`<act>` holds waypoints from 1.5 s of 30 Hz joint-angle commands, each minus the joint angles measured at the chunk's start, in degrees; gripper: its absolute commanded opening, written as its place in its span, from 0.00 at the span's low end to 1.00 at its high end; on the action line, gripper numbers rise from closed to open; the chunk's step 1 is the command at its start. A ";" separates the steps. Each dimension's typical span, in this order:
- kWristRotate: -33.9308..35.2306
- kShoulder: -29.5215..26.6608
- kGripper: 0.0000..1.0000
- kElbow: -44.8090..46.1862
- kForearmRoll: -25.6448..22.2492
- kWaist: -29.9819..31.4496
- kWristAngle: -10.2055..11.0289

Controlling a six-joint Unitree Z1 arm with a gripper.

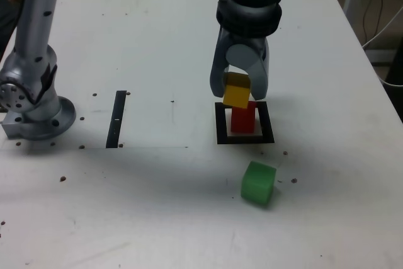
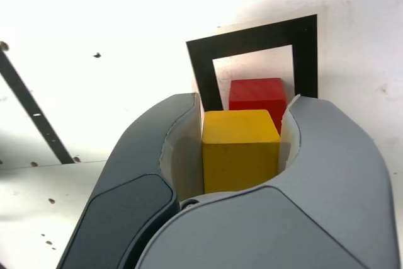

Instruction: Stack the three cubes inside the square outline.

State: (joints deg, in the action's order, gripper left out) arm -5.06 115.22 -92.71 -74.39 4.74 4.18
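The red cube (image 1: 242,120) (image 2: 256,95) stands inside the square outline (image 1: 221,131) (image 2: 252,38), a thick black frame with a white centre. My gripper (image 1: 238,92) (image 2: 241,137) is shut on the yellow cube (image 1: 237,91) (image 2: 240,150) and holds it tilted just above the red cube, a little toward the exterior view's left. The green cube (image 1: 259,183) sits on the table in front of the outline, slightly to the exterior view's right; it does not show in the wrist view.
A narrow black strip (image 1: 117,118) (image 2: 31,111) lies on the white table (image 1: 157,42) to the exterior view's left of the outline. The arm's grey base (image 1: 34,102) stands at the exterior view's far left. Small screw holes dot the tabletop.
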 commanded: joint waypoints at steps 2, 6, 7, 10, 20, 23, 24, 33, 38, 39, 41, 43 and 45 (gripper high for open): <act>0.72 -0.59 0.04 0.99 1.51 -0.02 -0.48; 1.94 -1.23 0.04 2.08 2.96 -0.04 -0.66; 2.17 -1.41 0.04 2.30 3.24 -0.04 -0.62; 2.66 -1.79 0.05 2.77 3.92 -0.03 -0.39; 3.34 -1.87 0.10 3.80 5.80 -0.03 -0.28; 3.38 -1.89 0.12 3.93 5.84 -0.03 -0.25; 3.38 -1.92 0.13 3.96 5.81 -0.02 -0.23; 3.39 -2.12 0.23 4.30 5.45 -0.03 -0.04; 3.38 -1.77 0.34 4.43 5.69 -0.06 -0.10; 3.38 -1.71 0.35 4.44 5.78 -0.06 -0.12; 3.38 -1.62 0.37 4.48 5.91 -0.05 -0.12; 3.38 -1.58 0.38 4.53 6.02 -0.04 -0.12; 3.38 -1.55 0.38 4.58 6.10 -0.04 -0.11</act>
State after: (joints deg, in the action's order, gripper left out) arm -1.74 113.62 -88.27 -68.44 4.74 4.05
